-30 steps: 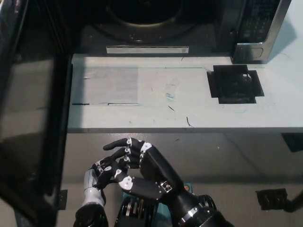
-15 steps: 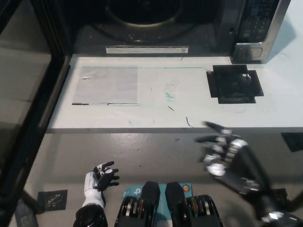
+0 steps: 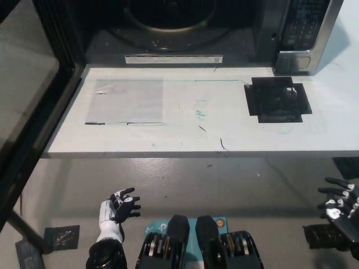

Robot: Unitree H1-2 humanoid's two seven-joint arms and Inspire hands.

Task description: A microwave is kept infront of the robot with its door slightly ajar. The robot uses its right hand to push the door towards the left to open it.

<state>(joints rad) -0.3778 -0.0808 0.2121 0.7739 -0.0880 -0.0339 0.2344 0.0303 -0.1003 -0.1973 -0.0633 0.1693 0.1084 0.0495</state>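
The microwave (image 3: pixel 235 33) stands at the far side of the white table (image 3: pixel 185 129), top cut off. Its door (image 3: pixel 28 106) is swung wide to the left. The right hand (image 3: pixel 341 200), half cut off at the right edge, holds nothing, fingers spread. The left hand (image 3: pixel 119 210) rests low, fingers apart.

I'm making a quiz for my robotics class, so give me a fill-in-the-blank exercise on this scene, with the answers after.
1. The microwave door stands ____, so the turntable inside shows.
2. The black right hand is at the picture's lower ____ edge, touching nothing.
3. The white left hand rests low, below the table, with its fingers ____.
4. The black square patch lies on the table under the microwave's ____ panel.

Missing words: open; right; apart; control
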